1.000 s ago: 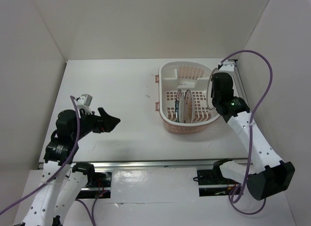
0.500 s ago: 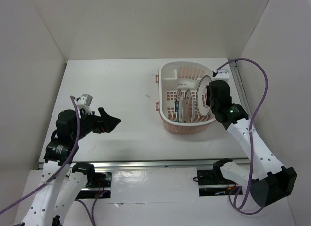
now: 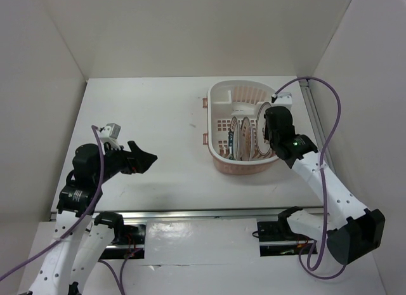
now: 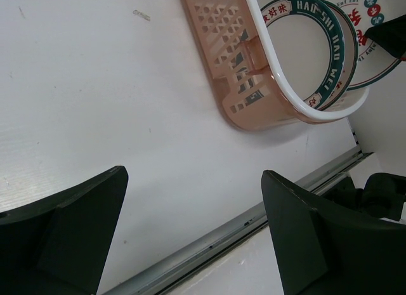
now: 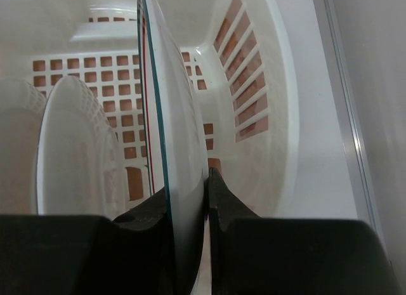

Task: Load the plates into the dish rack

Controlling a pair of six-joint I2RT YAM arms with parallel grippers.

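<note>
1. The pink-and-white rack sits toward the right edge of the surface. Two plates stand on edge inside, one green-rimmed.
2. The right end effector pinches a third plate, upright inside the rack.
3. The left end effector is spread wide and holds nothing.

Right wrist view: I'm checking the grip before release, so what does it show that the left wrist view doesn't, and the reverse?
Only the right wrist view: the right gripper pinching the held plate edge-on by its rim inside the dish rack, with a second plate standing upright beside it.
Only the left wrist view: the rack's pink outer wall, the green-rimmed plate face-on, the open left gripper and the table.
Both: the dish rack and, apparently, the held plate, which from the left wrist looks like the plate with red and green characters.
</note>
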